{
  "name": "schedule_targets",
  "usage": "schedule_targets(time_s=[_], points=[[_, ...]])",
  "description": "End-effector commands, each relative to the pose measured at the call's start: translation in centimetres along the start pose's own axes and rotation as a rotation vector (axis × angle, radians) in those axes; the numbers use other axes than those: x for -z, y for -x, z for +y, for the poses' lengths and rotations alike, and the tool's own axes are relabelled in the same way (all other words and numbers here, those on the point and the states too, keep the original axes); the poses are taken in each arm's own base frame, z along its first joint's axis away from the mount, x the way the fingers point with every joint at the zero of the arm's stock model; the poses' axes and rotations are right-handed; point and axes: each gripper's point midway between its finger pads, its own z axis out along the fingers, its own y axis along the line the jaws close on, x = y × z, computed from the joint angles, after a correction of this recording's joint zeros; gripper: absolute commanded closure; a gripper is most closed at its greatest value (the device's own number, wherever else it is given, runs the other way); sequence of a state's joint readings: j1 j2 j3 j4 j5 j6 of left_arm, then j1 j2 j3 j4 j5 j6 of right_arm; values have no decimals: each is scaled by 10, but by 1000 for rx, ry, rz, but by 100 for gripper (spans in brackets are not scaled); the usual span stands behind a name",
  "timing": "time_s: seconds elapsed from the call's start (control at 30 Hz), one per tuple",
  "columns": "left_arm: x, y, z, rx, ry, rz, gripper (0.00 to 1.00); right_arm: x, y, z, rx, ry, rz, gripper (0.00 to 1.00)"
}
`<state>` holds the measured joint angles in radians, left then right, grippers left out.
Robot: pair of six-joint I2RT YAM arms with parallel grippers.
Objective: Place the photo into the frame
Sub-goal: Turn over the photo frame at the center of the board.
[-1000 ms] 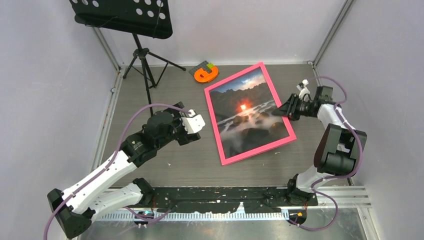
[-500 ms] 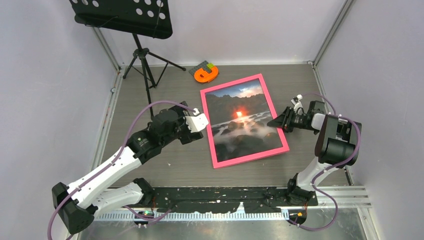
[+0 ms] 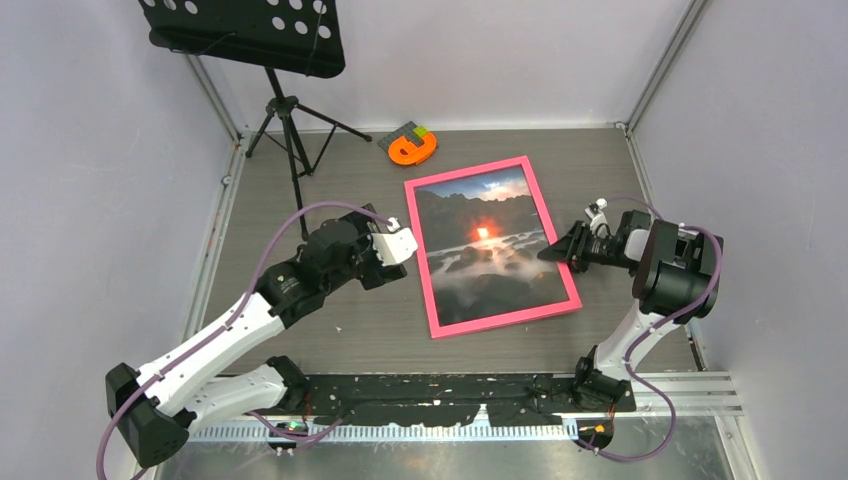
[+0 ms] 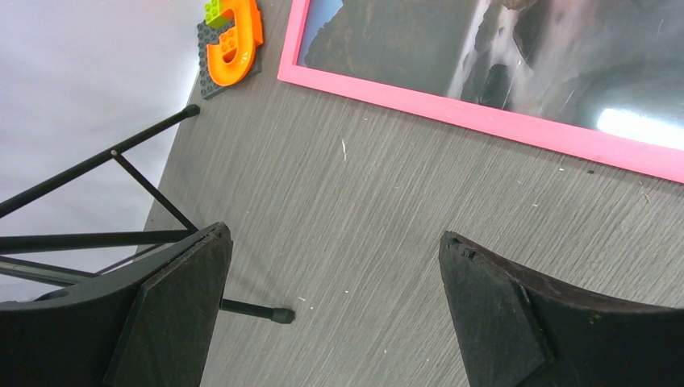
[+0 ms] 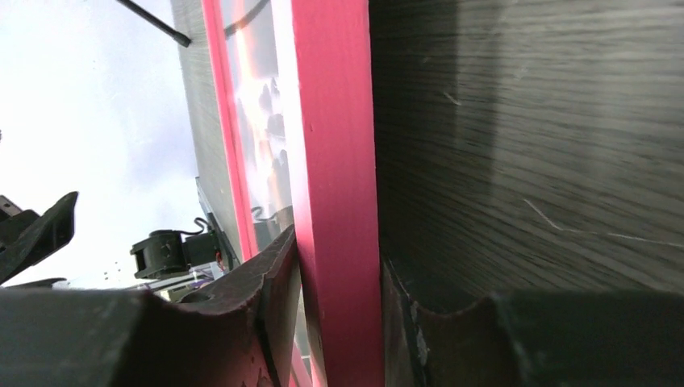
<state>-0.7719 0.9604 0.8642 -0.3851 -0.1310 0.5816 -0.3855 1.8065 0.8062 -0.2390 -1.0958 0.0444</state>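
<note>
The frame is lying flat in the middle of the table, turned a little to 1 side. The photo is sitting inside it, face up, and it is filling the pink border all the way round. So I think the photo is already in.

The right gripper is reaching in low at the frame's right side. In the right wrist view its 2 fingers are hugging the pink bar, 1 on each side, and both look like they are touching it. The left gripper is hanging over the bare table just left of the frame. Its fingers are spread wide apart and are holding nothing.

The frame is looking thin, stiff and light. Its front is shining in the light, so a clear cover may be lying over the photo. That would be slippery and could crack or smudge. The pink bar is the best place to hold, not the shiny middle.

The table is grey and flat with fine lines like wood, so I think the frame would be sliding easily on it. A black music stand is standing at the back left. An orange toy is lying near the frame's far edge. Pale walls are closing in 3 sides.
</note>
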Motion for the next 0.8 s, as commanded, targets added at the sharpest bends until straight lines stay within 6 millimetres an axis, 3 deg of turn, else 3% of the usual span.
schedule_targets(time_s=[0.0,0.3,0.53,0.77], points=[[2,11,11,27,51,-48,0,2,-3,-18,-17,-77,0,56],[3,12,12,27,55,-56,0,8,-2,-22,-11,-127,1,46],[3,12,13,24,57,-59,0,17,4,-20,60,-187,-18,30],[7,13,14,22,66,-66,0,26,10,-22,96,-259,-24,27]])
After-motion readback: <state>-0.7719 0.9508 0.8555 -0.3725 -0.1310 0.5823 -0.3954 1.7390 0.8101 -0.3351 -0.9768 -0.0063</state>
